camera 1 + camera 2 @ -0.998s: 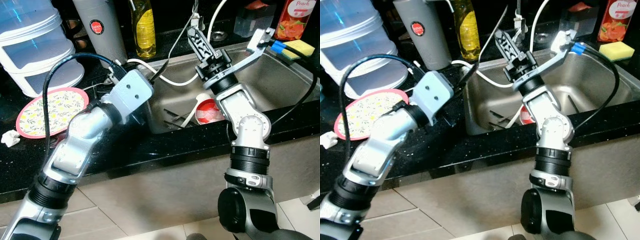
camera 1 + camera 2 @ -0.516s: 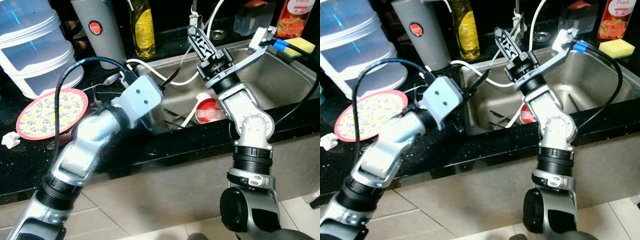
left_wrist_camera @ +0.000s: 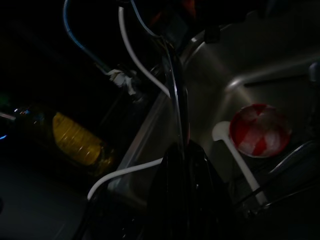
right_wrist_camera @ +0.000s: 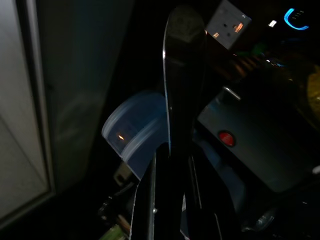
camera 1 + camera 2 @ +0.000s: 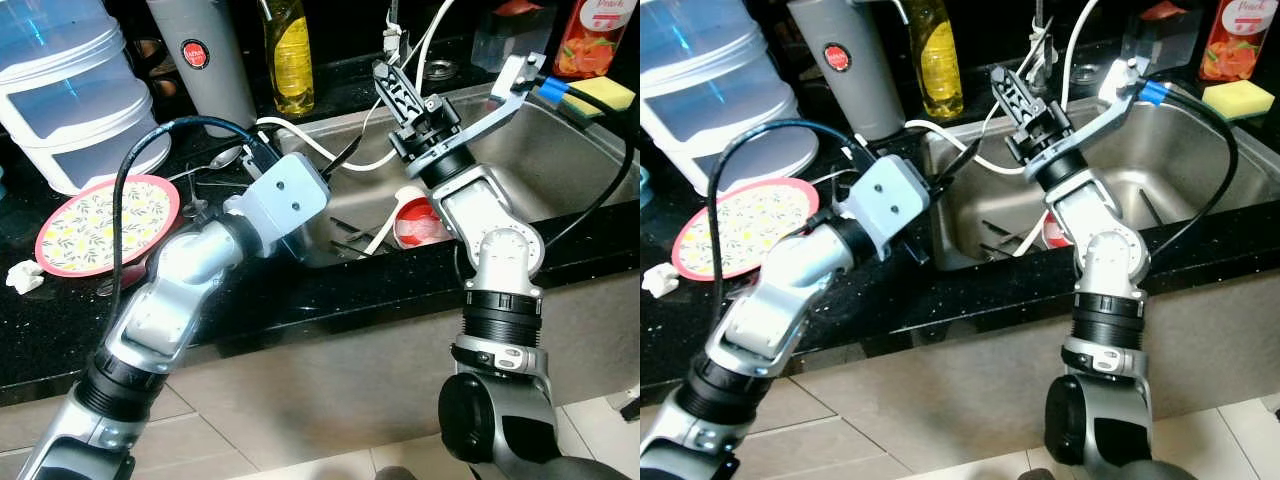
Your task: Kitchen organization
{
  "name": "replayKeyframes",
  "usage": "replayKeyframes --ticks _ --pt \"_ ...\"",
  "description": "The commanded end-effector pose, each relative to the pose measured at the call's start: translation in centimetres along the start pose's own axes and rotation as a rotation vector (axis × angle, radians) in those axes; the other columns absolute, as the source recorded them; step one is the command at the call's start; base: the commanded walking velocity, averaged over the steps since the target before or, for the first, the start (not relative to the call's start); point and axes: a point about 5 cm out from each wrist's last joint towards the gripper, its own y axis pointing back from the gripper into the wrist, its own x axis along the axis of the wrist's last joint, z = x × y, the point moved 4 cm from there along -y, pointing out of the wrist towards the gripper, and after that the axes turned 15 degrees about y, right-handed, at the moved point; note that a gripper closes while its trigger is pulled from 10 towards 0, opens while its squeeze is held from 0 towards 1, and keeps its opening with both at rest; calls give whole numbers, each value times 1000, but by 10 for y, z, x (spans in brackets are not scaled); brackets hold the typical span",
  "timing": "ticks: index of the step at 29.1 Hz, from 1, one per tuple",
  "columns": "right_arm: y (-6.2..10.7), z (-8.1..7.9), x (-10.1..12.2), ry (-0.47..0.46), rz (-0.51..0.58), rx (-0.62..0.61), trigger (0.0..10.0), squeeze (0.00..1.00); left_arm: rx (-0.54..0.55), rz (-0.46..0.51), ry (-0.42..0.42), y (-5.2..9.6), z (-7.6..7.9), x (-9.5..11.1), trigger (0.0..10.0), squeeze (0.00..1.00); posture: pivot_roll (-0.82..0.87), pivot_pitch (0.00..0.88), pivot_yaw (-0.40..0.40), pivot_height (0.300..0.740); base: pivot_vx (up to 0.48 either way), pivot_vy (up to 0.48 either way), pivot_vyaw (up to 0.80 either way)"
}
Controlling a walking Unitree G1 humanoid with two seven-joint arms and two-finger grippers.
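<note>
- Since a second ago we see the left arm barely moved; left gripper (image 5: 345,155) still sits over the sink's left rim, fingers pressed together on a thin dark utensil handle (image 3: 176,95).
- Right gripper (image 5: 395,85) barely shifted, raised over the back of the sink; from the wrist view the fingers look pressed together on a dark, flat knife-like utensil.
- In the basin: red-and-white bowl (image 5: 415,225) with a white spoon (image 5: 385,232) leaning beside it, dark cutlery (image 5: 350,235) just left.
- White cable (image 5: 330,155) crosses the sink's back-left corner, right by the left gripper.
- Counter left of the sink: floral plate (image 5: 100,222), clear stacked container (image 5: 65,85), grey appliance (image 5: 205,60), yellow bottle (image 5: 288,55).
- Sponge (image 5: 600,92) and red carton (image 5: 590,35) at the far right.
</note>
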Motion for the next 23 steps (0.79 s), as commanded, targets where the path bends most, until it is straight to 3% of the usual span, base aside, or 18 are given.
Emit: replayKeyframes --ticks 1,2,3,4,5,6,7,9,10,12,13,15,18,19,21,22,23 --pt "-3 0 -8 -2 -31 -5 0 0 29 15 -5 0 -3 3 10000 0 -8 0 97 740 0 0 0" --pt "-3 0 -8 -3 -31 -5 0 0 32 16 -4 0 -3 3 10000 0 -8 0 97 740 0 0 0" --pt "-3 1 -8 -1 -33 -10 0 0 46 28 0 -1 -6 4 10000 1000 -11 0 93 740 0 0 0" --pt "-4 2 -8 1 -34 -13 0 0 56 38 4 -1 -8 6 10000 1000 -11 0 93 740 0 0 0" --pt "-4 4 -9 11 -39 -29 8863 0 85 57 13 -2 -13 10 10000 1000 -12 0 87 740 0 0 0" --pt "-5 6 -9 18 -43 -41 8863 0 106 70 21 -2 -16 13 10000 1000 -12 0 87 740 0 0 0" --pt "-5 8 -10 29 -47 -53 10000 0 111 71 26 -3 -18 15 10000 1000 -12 0 88 740 0 0 0" --pt "-5 9 -10 36 -50 -60 10000 0 113 70 29 -3 -19 16 10000 1000 -12 0 88 740 0 0 0" --pt "-6 13 -10 42 -50 -82 10000 0 103 78 57 -1 -18 17 10000 0 -13 0 88 740 0 0 0" --pt "-6 30 -9 80 -46 -192 10000 0 89 89 96 1 -16 19 10000 0 -14 0 89 740 0 0 0" --pt "-3 55 -6 169 -58 -352 10000 0 89 88 105 5 -15 18 10000 0 -17 0 90 740 0 0 0" --pt "-2 60 -5 191 -61 -386 10000 0 90 87 105 5 -15 17 10000 0 -17 0 90 740 0 0 0" --pt "4 77 -8 348 -131 -493 10000 0 109 100 149 9 -18 16 10000 0 -30 0 99 740 0 0 0" --pt "4 77 -8 348 -131 -493 10000 0 109 100 149 9 -18 16 10000 0 -30 0 99 740 0 0 0" --pt "14 92 -19 468 -234 -564 10000 0 118 106 180 10 -19 16 10000 0 -31 0 99 740 0 0 0" --pt "27 106 -37 541 -348 -623 10000 0 119 106 189 10 -20 16 10000 0 -43 0 97 740 0 0 0" --pt "27 106 -37 541 -348 -623 10000 0 119 106 189 10 -20 16 10000 0 -43 0 97 740 0 0 0"
